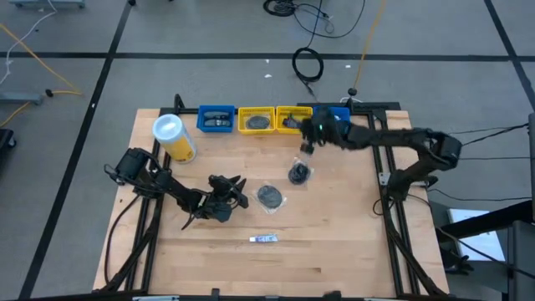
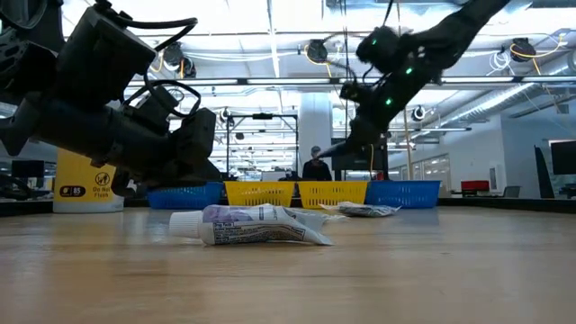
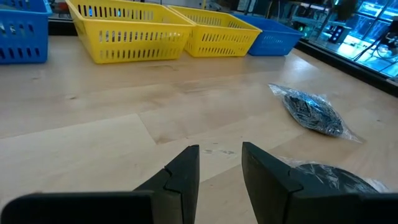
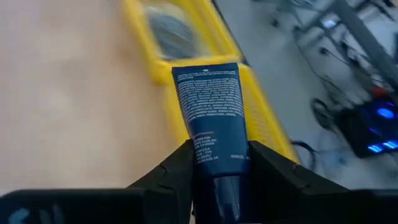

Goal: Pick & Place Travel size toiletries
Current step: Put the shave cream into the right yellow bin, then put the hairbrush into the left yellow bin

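Above the row of four bins (image 1: 257, 119), two blue and two yellow, the right gripper (image 4: 217, 163) pinches a dark blue tube (image 4: 211, 118). Two wrapped discs (image 1: 271, 196) and one white tube (image 1: 264, 239) lie on the table (image 1: 334, 242). Left gripper (image 3: 219, 167), spread, hovers beside a disc; yellow canister (image 1: 174, 136) stands behind
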You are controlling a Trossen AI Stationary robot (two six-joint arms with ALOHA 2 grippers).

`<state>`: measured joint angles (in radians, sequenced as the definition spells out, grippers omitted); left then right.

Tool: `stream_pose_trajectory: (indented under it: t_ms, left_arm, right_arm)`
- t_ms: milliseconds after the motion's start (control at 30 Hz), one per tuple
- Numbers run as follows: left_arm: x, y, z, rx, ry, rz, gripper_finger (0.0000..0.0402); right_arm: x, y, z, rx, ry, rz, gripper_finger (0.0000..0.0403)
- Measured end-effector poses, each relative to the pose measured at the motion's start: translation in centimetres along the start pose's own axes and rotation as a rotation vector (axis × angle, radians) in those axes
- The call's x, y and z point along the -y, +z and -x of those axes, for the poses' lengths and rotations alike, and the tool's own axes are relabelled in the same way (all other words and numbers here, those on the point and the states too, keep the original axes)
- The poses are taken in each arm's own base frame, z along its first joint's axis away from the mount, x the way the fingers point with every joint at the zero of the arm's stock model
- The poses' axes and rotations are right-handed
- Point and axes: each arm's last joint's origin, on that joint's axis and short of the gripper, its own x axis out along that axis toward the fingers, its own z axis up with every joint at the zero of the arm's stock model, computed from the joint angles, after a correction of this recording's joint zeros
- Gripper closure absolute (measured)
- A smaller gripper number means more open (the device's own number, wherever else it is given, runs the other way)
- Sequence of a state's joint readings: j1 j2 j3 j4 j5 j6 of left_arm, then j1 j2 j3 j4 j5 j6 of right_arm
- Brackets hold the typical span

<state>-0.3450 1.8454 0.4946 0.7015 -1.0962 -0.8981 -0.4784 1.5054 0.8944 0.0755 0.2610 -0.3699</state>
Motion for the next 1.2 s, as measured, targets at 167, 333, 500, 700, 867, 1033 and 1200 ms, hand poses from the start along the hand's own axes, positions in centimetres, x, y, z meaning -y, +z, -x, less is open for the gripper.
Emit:
stream_pose_trajectory:
  t_ms: [167, 333, 500, 700, 867, 1033, 1200]
  left_arm:
    - [0.0, 0.0, -0.1, -0.002, 0.0, -0.001, 0.0284]
    - [0.0, 0.0, -0.1, -0.01, -0.004, -0.004, 0.0284]
    - [0.0, 0.0, -0.1, -0.011, -0.004, -0.003, 0.0284]
    - [0.0, 0.0, -0.1, -0.016, -0.008, -0.004, 0.0284]
    - [0.0, 0.0, -0.1, -0.017, -0.009, -0.003, 0.0284]
    - [0.0, 0.0, -0.1, -0.017, -0.008, -0.003, 0.0284]
    - [0.0, 0.0, -0.1, -0.017, -0.008, -0.002, 0.0284]
  right_arm:
    - [2.4, -1.3, -3.4, -0.05, 0.004, 0.036, 0.0262]
    - [3.4, -1.9, -5.3, -0.046, 0.003, 0.026, 0.0263]
    - [3.5, -2.5, -6.7, -0.028, 0.027, -0.024, 0.0266]
    - [3.6, -3.1, -7.7, -0.022, 0.017, -0.055, 0.0246]
    - [4.1, -3.3, -7.8, -0.026, 0.005, -0.074, 0.0218]
    - [4.4, -3.4, -7.8, -0.011, 0.02, -0.093, 0.019]
    - [4.5, -2.9, -7.7, 0.021, -0.015, -0.091, 0.0169]
